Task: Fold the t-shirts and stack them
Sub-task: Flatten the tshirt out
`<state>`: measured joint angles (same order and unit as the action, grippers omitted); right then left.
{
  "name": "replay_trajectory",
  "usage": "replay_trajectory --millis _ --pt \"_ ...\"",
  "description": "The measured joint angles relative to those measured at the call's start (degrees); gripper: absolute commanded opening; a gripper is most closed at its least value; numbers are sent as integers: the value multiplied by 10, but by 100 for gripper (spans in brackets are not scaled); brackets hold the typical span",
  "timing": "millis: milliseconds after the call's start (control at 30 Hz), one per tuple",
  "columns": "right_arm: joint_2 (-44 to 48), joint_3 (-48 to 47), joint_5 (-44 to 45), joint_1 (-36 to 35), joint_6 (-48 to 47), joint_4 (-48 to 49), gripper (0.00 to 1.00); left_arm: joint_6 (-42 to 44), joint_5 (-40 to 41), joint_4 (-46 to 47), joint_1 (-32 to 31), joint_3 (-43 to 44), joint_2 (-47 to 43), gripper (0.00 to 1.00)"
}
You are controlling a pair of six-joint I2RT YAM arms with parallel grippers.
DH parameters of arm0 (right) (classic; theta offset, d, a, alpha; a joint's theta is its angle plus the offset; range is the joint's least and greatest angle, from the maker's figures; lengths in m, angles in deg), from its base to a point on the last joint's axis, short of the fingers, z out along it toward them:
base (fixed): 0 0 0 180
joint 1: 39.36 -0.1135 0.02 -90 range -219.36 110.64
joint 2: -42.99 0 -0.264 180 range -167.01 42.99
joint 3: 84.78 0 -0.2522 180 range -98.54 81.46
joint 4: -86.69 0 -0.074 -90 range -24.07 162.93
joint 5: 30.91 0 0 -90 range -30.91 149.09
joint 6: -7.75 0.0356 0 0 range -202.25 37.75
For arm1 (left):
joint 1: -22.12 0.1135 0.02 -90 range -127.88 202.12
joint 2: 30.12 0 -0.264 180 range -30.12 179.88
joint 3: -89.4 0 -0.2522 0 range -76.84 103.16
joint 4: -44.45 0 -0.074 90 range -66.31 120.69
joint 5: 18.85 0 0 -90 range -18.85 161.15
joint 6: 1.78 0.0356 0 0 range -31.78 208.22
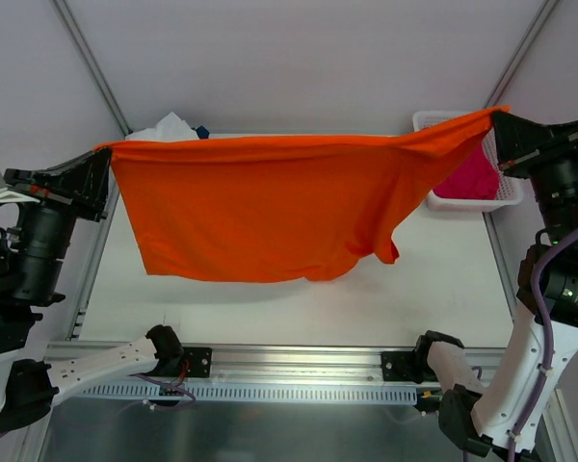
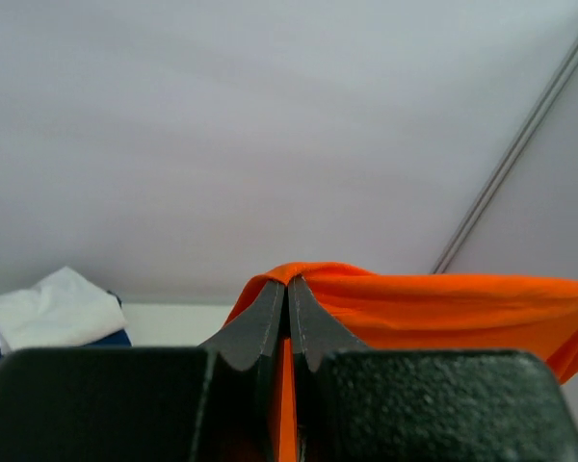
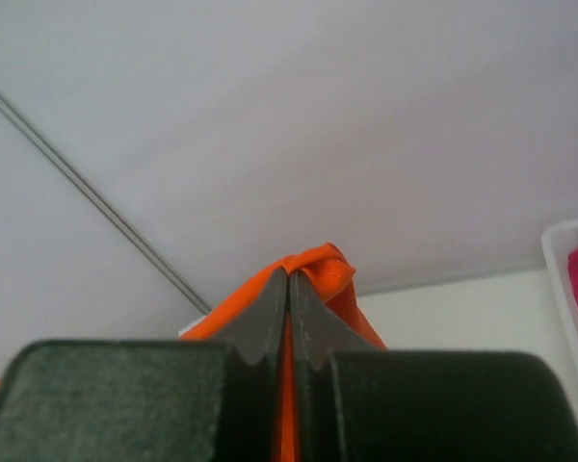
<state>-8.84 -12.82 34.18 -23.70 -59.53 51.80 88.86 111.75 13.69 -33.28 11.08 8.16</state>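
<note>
The bright orange t-shirt (image 1: 270,207) hangs stretched in the air between both grippers, above the table. My left gripper (image 1: 104,154) is shut on its left corner; the pinched cloth shows in the left wrist view (image 2: 443,308). My right gripper (image 1: 498,117) is shut on its right corner, held a little higher; the cloth bunches over the fingertips in the right wrist view (image 3: 323,265). The magenta-pink t-shirt (image 1: 472,173) lies in the basket. A folded white shirt (image 1: 169,127) on a navy one (image 1: 202,132) sits at the back left, mostly hidden behind the orange cloth.
A white mesh basket (image 1: 433,120) stands at the back right of the table, partly under the orange shirt. The folded pile also shows in the left wrist view (image 2: 53,308). The arm bases sit along the near rail (image 1: 299,361).
</note>
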Motion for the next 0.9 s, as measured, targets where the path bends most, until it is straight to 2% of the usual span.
replay_trajectory --millis 200,500,767,900 --pt "-6 -97 -2 0 8 31 0 37 -42 23 0 27 -9 0" --pt "-9 -155 -9 0 26 53 0 49 -78 40 0 27 -23 0" --pt "-42 -161 -30 0 52 68 0 62 -68 86 0 -33 -19 0" --pt "-68 -137 -37 0 63 79 0 61 -59 104 0 -51 11 0"
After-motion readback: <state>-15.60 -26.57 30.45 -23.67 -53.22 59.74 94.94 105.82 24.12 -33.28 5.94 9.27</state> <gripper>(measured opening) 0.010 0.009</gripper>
